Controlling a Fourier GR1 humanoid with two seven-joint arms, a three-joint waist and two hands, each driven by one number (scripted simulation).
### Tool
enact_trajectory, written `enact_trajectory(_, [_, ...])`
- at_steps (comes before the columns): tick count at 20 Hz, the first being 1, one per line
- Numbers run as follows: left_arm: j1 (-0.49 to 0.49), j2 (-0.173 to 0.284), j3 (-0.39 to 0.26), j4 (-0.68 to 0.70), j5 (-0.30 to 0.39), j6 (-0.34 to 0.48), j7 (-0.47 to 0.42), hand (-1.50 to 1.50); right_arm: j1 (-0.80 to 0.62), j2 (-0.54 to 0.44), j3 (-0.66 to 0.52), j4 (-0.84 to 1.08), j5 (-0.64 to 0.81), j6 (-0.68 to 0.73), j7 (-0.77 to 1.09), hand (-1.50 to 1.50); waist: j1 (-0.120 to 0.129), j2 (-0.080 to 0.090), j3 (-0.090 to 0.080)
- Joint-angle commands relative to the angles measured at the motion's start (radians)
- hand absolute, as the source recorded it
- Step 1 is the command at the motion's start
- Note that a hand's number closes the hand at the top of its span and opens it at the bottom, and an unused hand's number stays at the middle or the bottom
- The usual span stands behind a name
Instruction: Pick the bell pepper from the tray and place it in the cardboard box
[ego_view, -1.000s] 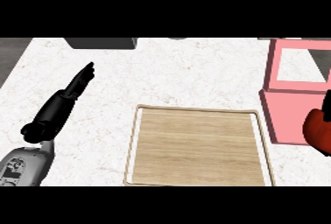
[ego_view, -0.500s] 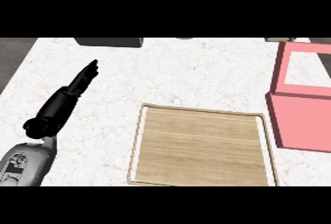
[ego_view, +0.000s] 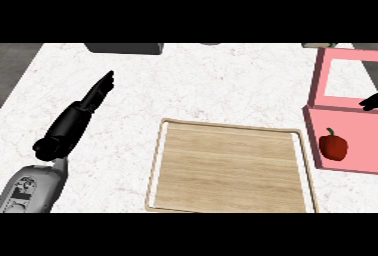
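Currently: wooden tray (ego_view: 230, 167), centre of the marble counter (ego_view: 192, 80), nothing on it. Red bell pepper (ego_view: 334, 145) seen against the pink box's (ego_view: 347, 134) front wall, right of the tray. Left hand (ego_view: 81, 112) resting, fingers straight. Right hand (ego_view: 369, 103) barely visible at the edge; cannot tell its state.
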Motion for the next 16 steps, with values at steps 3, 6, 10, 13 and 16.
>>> enact_trajectory(3, [-0.003,-0.017,-0.006,-0.001,-0.004,0.009,0.021,0.00,-0.058,0.112,-0.103,0.092,-0.262,0.189,-0.166,-1.50,-0.013,-0.004,0.001])
enact_trajectory(6, [-0.002,0.007,0.012,-0.004,-0.004,0.001,-0.002,0.00,-0.046,0.185,-0.175,0.162,-0.470,0.316,-0.072,-1.50,-0.014,-0.004,0.001])
enact_trajectory(10, [0.009,0.009,0.013,0.007,-0.008,0.000,-0.005,0.00,-0.066,0.197,-0.238,0.268,-0.650,0.452,0.097,-1.50,-0.016,-0.002,-0.001])
enact_trajectory(13, [-0.031,-0.005,0.003,0.017,-0.007,-0.007,0.004,0.00,-0.164,0.167,-0.293,0.386,-0.739,0.511,0.247,-1.50,0.004,0.009,0.001])
enact_trajectory(16, [0.010,-0.009,-0.008,-0.003,-0.014,-0.008,-0.020,0.00,-0.231,0.112,-0.353,0.483,-0.806,0.558,0.324,-1.50,0.017,0.007,0.002])
